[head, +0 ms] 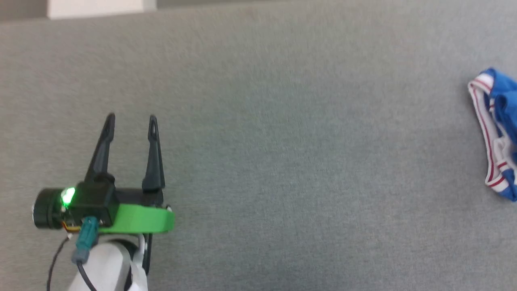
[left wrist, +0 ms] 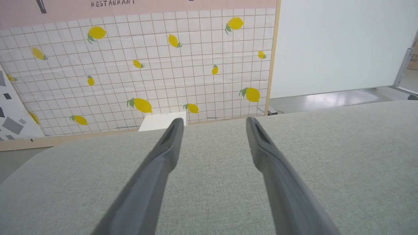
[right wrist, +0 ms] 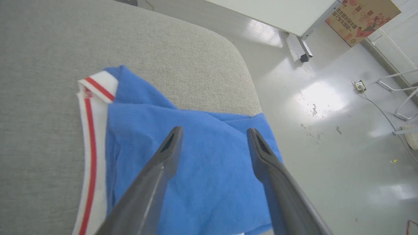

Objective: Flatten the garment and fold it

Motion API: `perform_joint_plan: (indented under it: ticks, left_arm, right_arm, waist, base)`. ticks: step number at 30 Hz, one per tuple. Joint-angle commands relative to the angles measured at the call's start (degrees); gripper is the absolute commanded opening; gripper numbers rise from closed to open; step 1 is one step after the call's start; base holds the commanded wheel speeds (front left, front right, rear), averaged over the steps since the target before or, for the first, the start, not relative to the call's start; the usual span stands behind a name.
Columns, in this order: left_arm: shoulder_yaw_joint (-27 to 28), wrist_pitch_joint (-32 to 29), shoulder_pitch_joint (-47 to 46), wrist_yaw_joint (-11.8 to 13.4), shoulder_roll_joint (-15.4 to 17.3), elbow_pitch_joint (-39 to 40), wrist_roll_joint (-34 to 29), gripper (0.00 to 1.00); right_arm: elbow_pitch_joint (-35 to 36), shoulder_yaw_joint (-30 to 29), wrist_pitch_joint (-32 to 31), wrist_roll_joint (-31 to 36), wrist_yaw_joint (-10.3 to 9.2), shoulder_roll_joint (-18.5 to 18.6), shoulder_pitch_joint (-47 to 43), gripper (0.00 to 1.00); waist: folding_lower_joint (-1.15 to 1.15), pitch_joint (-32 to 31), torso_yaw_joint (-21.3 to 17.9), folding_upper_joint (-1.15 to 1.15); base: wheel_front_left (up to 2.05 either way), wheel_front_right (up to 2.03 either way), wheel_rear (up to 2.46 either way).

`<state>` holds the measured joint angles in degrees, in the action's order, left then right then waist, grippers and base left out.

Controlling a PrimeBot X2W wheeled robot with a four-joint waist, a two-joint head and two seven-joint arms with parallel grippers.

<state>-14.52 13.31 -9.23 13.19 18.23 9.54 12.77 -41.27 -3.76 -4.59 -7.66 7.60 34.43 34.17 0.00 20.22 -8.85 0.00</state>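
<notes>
Most of the garment [head: 504, 91] leaves the head view rightward.

The garment [head: 499, 133] is cut off by the right edge of the head view. The part in frame is a bunched strip, slightly blurred, and its overall lie cannot be told. In the right wrist view it runs off the bottom edge, and the two fingers of the right gripper [right wrist: 214, 130] cover part of the blue cloth. The cardboard box [right wrist: 362, 16] at the far right is cropped, its print too small to read. The pale forearm [head: 113, 266] of the left arm is cut by the bottom edge.
</notes>
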Motion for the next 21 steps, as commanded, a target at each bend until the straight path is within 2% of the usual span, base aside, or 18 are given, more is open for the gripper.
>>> perform_joint_plan:
  ticks: [1, 6, 14, 17, 21]
  left_arm:
    - [-0.11, 0.74, 1.06, 0.09, -0.25, -0.3, 0.35, 1.0]
    - [0.44, 1.34, 3.47, -0.72, -0.96, -1.26, 2.1, 1.0]
    - [1.19, 1.63, 9.0, -1.48, -2.27, -3.49, 4.04, 1.0]
    - [1.64, 1.66, 10.34, -1.51, -3.05, -4.41, 4.92, 1.0]
    - [1.4, 1.67, 11.42, -2.65, -3.79, -6.09, 6.06, 1.0]
  right_arm:
    - [2.08, -0.93, 0.23, -0.75, -0.11, -1.42, -1.97, 1.0]
    - [12.52, -4.5, 0.02, -1.72, -0.11, -7.51, -8.87, 1.0]
    - [34.49, -9.82, -0.45, -1.07, -0.11, -20.34, -23.18, 1.0]
    - [40.0, -9.97, -0.03, -0.02, -0.11, -24.72, -27.0, 1.0]
    - [43.7, -9.15, 2.03, 0.64, -0.11, -28.69, -30.51, 1.0]
  waist:
    - [0.0, -6.77, 2.82, 0.0]
    - [0.0, -10.37, 4.42, 0.0]
    - [0.0, -15.91, 6.75, 0.0]
    - [0.0, -17.46, 7.31, 0.0]
    - [0.0, -19.45, 7.74, 0.0]
  base:
    - [0.0, 0.0, 0.0]
    - [0.0, 0.0, 0.0]
    - [0.0, 0.0, 0.0]
    - [0.0, 0.0, 0.0]
    - [0.0, 0.0, 0.0]
